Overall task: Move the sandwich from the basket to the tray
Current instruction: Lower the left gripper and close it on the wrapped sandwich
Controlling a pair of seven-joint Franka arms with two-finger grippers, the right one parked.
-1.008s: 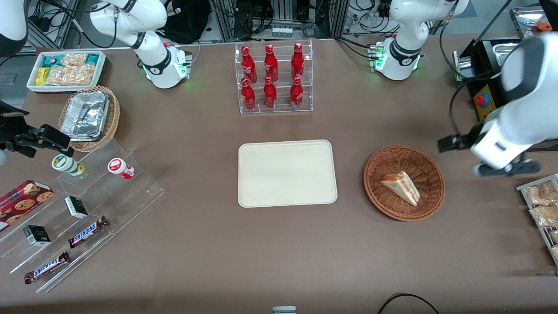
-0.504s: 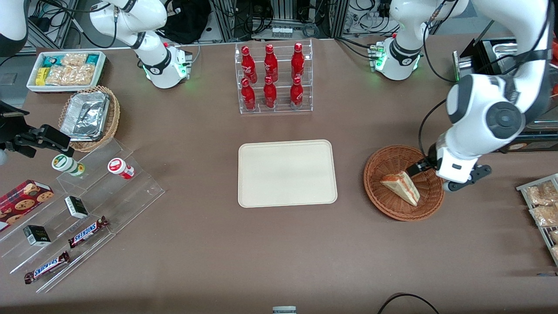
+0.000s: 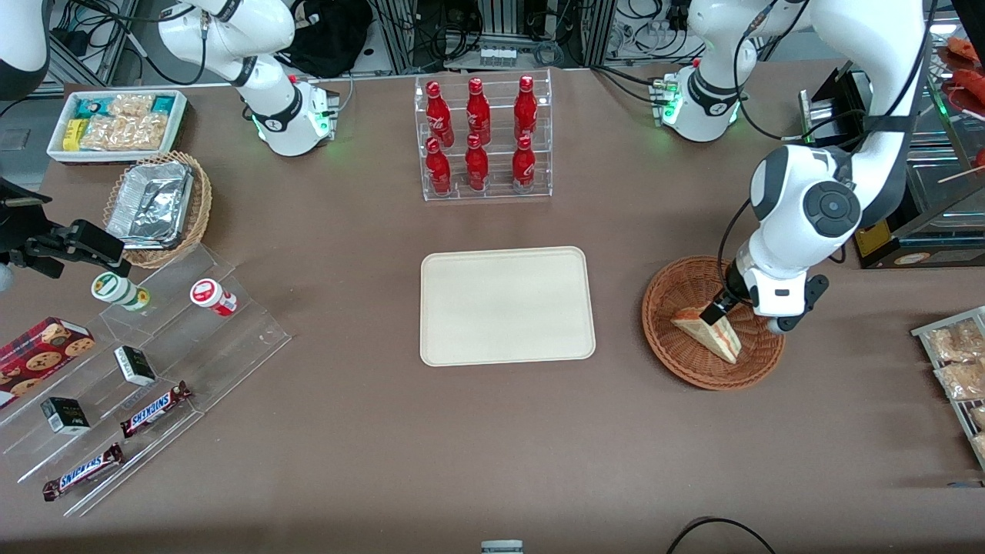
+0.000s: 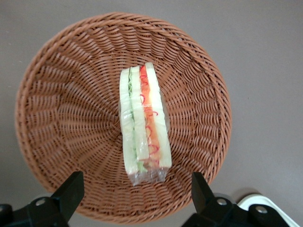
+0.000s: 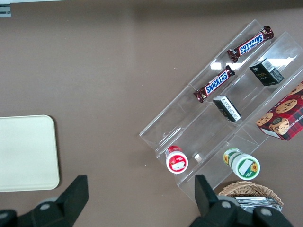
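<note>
Sandwich [image 3: 708,331] lies in your basket [image 3: 677,362], right of frame centre; your tool [image 3: 723,308] hangs over it, fingers [image 4: 71,189] spread, seemingly not touching.

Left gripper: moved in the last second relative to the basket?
Yes. The gripper has come in from the working arm's end of the table and now hangs open above the sandwich in the basket.

Just a big brown table [image 3: 346,431] under even overhead light, with metal racks [image 3: 500,31] and loads of black cables [image 3: 646,23] along the edge farthest from the camera.
</note>
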